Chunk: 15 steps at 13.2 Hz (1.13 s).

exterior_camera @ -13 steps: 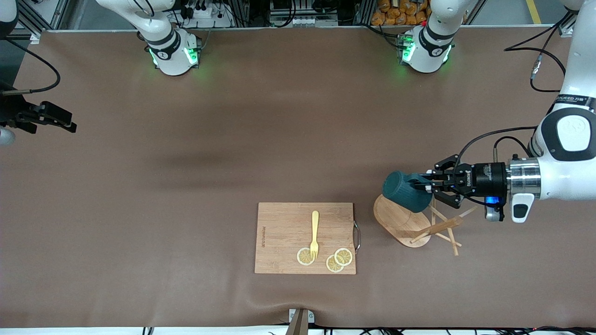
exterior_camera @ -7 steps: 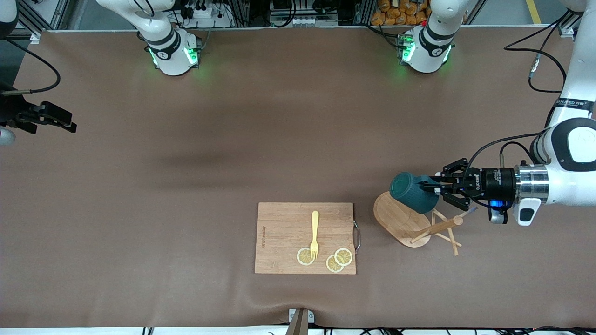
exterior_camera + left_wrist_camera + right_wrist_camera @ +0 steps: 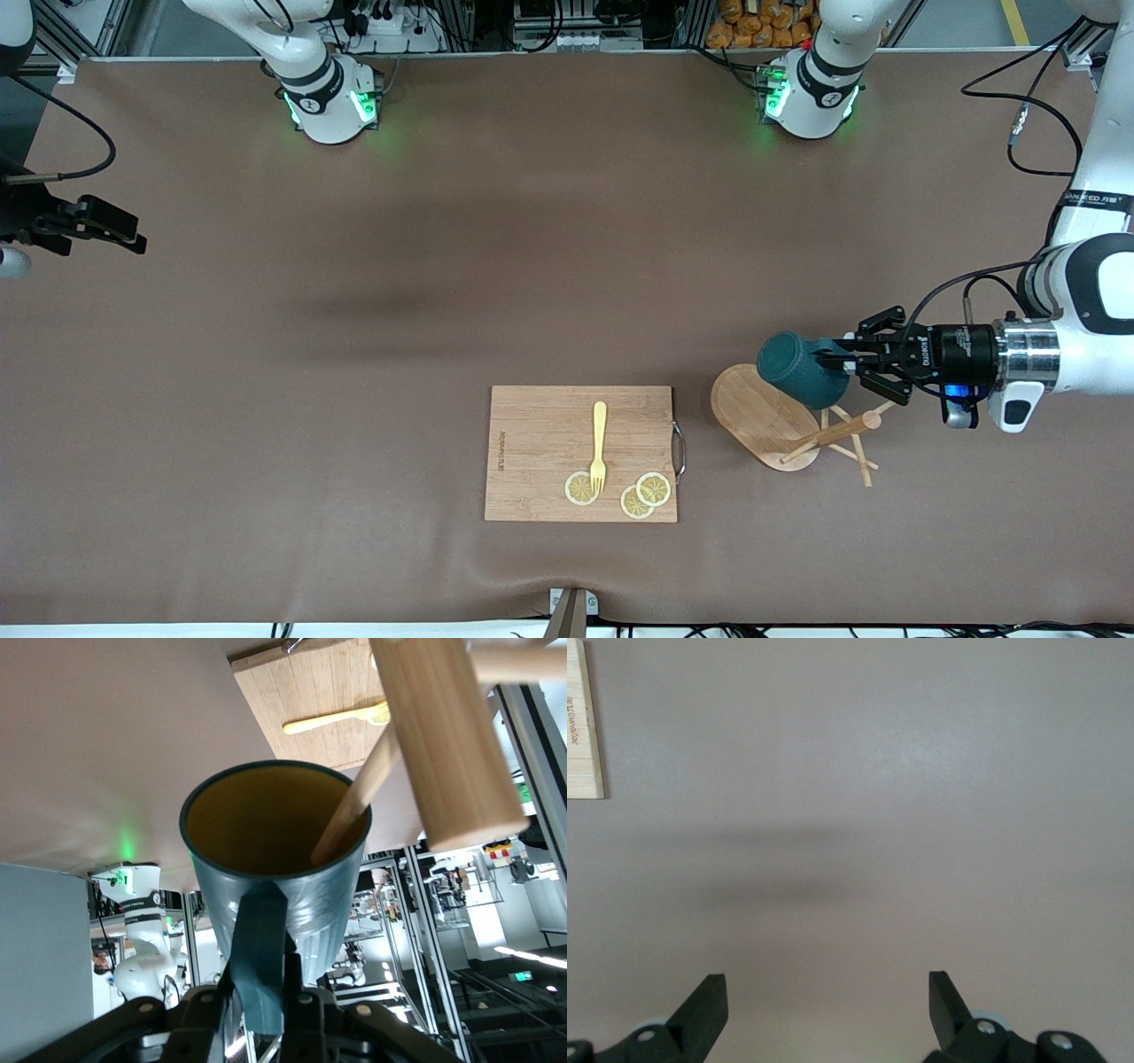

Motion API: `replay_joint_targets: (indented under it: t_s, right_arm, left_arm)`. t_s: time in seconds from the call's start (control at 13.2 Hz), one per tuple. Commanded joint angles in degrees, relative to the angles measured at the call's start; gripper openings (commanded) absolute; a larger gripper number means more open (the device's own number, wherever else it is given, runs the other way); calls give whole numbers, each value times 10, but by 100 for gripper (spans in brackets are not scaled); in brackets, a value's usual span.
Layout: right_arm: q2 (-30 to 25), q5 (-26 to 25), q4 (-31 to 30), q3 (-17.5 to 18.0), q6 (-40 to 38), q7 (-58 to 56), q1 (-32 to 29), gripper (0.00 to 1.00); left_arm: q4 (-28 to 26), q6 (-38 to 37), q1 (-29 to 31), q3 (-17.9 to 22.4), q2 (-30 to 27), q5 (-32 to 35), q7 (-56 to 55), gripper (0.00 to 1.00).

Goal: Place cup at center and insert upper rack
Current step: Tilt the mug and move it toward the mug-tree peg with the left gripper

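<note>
The dark teal cup hangs sideways in the air, its tan inside showing in the left wrist view. My left gripper is shut on its handle and holds it over the upper rack. The rack is a wooden mug tree standing upright, with its oval base flat on the table and its post pointing up. In the left wrist view the post end is close and a thin peg reaches into the cup's mouth. My right gripper waits open and empty at the right arm's end.
A rectangular wooden cutting board lies beside the rack, toward the right arm's end, with a yellow fork and lemon slices on it. Its corner shows in the right wrist view. Bare brown table lies between board and bases.
My left gripper has drawn back toward the left arm's end of the table, carrying the cup along above the rack. The rack's post has not moved. The right arm has not moved.
</note>
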Motion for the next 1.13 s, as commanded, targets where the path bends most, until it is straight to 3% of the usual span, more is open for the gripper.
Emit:
replay_joint_targets:
  t_s: [0.0, 1.06]
  right_arm:
    - [1, -1, 4, -1, -5, -1, 1, 100]
    - [2, -1, 4, -2, -5, 1, 1, 100]
  left_arm:
    - [4, -14, 3, 5, 2, -21, 12, 0]
    - [26, -26, -10, 25, 24, -20, 19, 0]
